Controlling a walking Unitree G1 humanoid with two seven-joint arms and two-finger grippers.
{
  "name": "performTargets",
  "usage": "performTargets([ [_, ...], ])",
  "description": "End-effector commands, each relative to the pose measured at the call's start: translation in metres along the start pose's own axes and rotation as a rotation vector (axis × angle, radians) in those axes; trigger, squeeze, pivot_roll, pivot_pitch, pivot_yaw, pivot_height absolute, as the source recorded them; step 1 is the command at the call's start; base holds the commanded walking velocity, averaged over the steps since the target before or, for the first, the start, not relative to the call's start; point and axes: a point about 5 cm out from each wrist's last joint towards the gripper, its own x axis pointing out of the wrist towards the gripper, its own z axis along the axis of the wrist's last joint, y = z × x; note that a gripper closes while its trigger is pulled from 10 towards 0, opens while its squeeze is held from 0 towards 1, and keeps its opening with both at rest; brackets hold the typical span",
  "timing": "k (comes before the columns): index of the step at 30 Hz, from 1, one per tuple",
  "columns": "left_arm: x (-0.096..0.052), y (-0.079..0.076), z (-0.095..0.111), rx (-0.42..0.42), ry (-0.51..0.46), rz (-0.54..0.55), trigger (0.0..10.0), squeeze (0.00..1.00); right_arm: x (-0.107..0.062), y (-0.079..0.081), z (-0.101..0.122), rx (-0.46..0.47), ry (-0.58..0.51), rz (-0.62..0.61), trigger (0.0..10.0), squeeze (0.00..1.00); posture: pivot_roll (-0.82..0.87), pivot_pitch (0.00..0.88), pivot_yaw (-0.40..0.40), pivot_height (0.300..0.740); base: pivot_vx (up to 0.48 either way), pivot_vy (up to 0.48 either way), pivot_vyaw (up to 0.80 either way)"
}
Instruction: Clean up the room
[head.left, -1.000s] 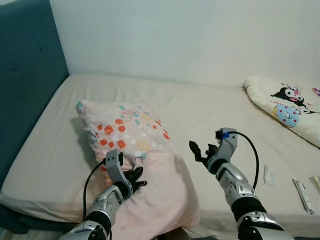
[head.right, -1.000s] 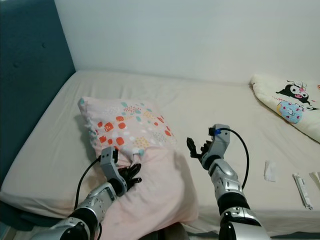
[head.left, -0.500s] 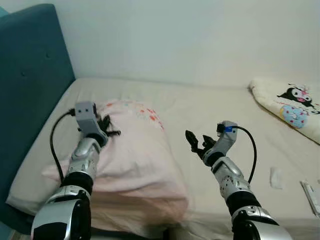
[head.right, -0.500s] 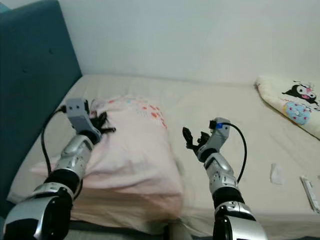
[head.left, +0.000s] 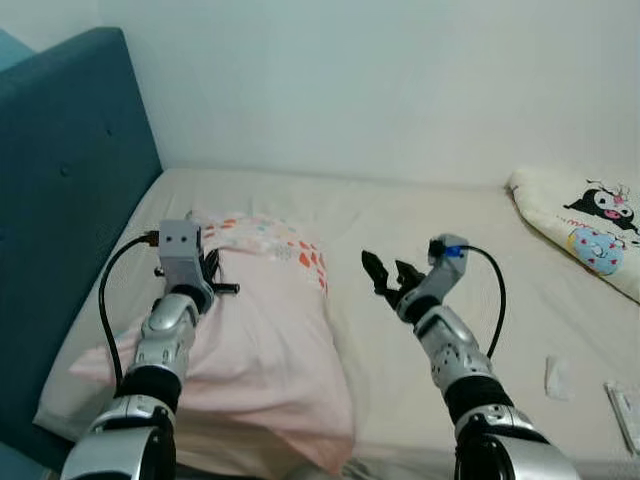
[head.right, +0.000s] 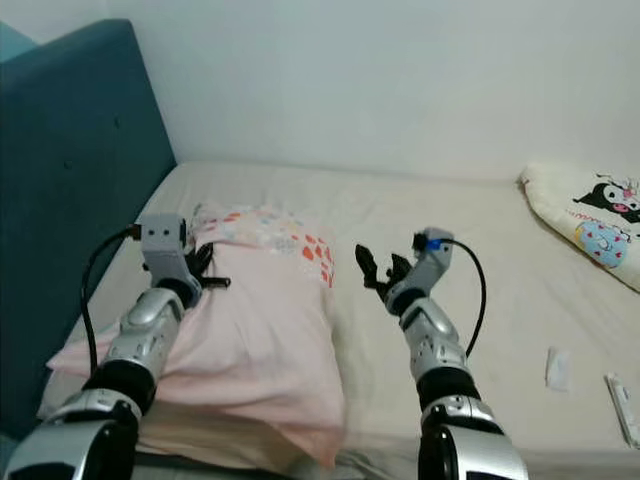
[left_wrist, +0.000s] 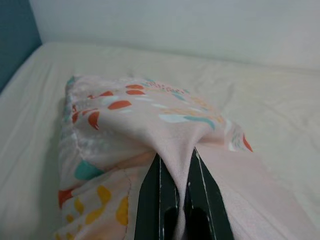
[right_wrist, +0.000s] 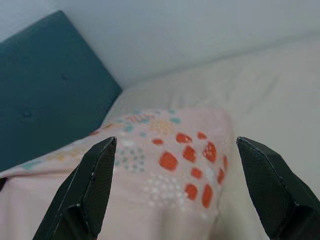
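Observation:
A pink pillow (head.left: 265, 340) with an orange, teal and yellow pattern lies on the bed (head.left: 420, 215), near the teal headboard (head.left: 70, 210). My left gripper (head.left: 215, 278) is shut on a fold of the pillow's fabric (left_wrist: 172, 150) at its left upper side. The black fingers (left_wrist: 160, 195) pinch the cloth between them. My right gripper (head.left: 385, 275) hovers open just right of the pillow, above the sheet, with nothing between its fingers (right_wrist: 95, 185). It faces the pillow's patterned end (right_wrist: 185, 150).
A second cushion with a cartoon print (head.left: 585, 225) lies at the bed's far right. Small white scraps (head.left: 556, 376) and a flat packet (head.left: 625, 415) lie on the sheet near the right front edge. A white wall runs behind the bed.
My left gripper has carried the pillow's edge up and towards the headboard, so the pink cloth covers more of the pattern and the pillow now lies further left. The right gripper stayed open and shifted slightly left. The camera rose.

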Motion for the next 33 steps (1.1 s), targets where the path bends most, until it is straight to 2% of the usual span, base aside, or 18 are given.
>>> performTargets([
  [1, 0.002, 0.000, 0.011, 0.008, -0.057, 0.001, 10.0, 0.00, 0.000, 0.001, 0.001, 0.012, -0.017, 0.006, 10.0, 0.00, -0.16, 0.000, -0.023, 0.740, 0.000, 0.000, 0.00],
  [5, -0.006, -0.007, -0.003, 0.001, -0.029, -0.013, 10.0, 0.00, 0.002, 0.006, -0.001, -0.013, -0.003, 0.028, 10.0, 0.00, -0.16, 0.000, -0.024, 0.740, 0.000, 0.000, 0.00],
  [7, -0.006, -0.007, -0.003, 0.001, -0.029, -0.013, 10.0, 0.00, 0.002, 0.006, -0.001, -0.013, -0.003, 0.028, 10.0, 0.00, -0.16, 0.000, -0.024, 0.740, 0.000, 0.000, 0.00],
  [8, -0.009, -0.011, -0.009, -0.027, -0.015, -0.022, 10.0, 0.00, 0.001, 0.006, -0.005, -0.033, 0.006, 0.017, 10.0, 0.00, -0.16, 0.000, -0.025, 0.740, 0.000, 0.000, 0.00],
  [15, -0.008, -0.018, -0.007, -0.034, -0.028, -0.038, 10.0, 0.00, -0.001, 0.007, -0.008, -0.049, 0.004, 0.009, 10.0, 0.00, -0.16, 0.000, -0.026, 0.740, 0.000, 0.073, 0.00],
  [18, 0.000, -0.028, 0.012, -0.029, -0.094, -0.063, 10.0, 0.00, -0.001, 0.006, -0.008, -0.063, 0.000, 0.008, 10.0, 0.00, -0.16, 0.000, -0.026, 0.740, 0.000, 0.309, 0.00],
  [19, 0.000, -0.028, 0.012, -0.029, -0.094, -0.063, 10.0, 0.00, -0.001, 0.006, -0.008, -0.063, 0.000, 0.008, 10.0, 0.00, -0.16, 0.000, -0.026, 0.740, 0.000, 0.307, 0.00],
  [20, 0.003, -0.030, 0.019, -0.032, -0.116, -0.070, 10.0, 0.00, -0.001, 0.007, -0.007, -0.091, 0.008, 0.013, 10.0, 0.00, -0.16, 0.000, -0.026, 0.740, 0.000, 0.304, 0.00],
  [24, 0.007, -0.032, 0.026, -0.033, -0.134, -0.076, 10.0, 0.00, 0.000, 0.006, -0.007, -0.088, 0.006, 0.010, 10.0, 0.00, -0.17, 0.000, -0.027, 0.740, 0.000, 0.301, -0.57],
  [26, 0.014, -0.035, 0.043, -0.035, -0.179, -0.082, 10.0, 0.00, 0.000, 0.005, -0.004, -0.064, -0.015, -0.003, 10.0, 0.00, -0.17, 0.000, -0.021, 0.740, 0.000, 0.298, 0.00],
  [27, 0.014, -0.035, 0.043, -0.035, -0.179, -0.082, 10.0, 0.00, 0.000, 0.005, -0.004, -0.064, -0.015, -0.003, 10.0, 0.00, -0.17, 0.000, -0.021, 0.740, 0.000, 0.300, 0.00],
  [29, 0.019, -0.036, 0.056, -0.048, -0.211, -0.080, 10.0, 0.00, 0.000, 0.004, -0.002, -0.058, -0.029, -0.009, 10.0, 0.00, -0.17, 0.000, -0.017, 0.740, 0.000, 0.309, 0.00],
  [33, 0.022, -0.038, 0.064, -0.059, -0.228, -0.080, 10.0, 0.00, -0.001, 0.004, -0.002, -0.054, -0.038, -0.012, 10.0, 0.00, -0.18, 0.000, -0.013, 0.740, 0.000, 0.336, 0.00],
])
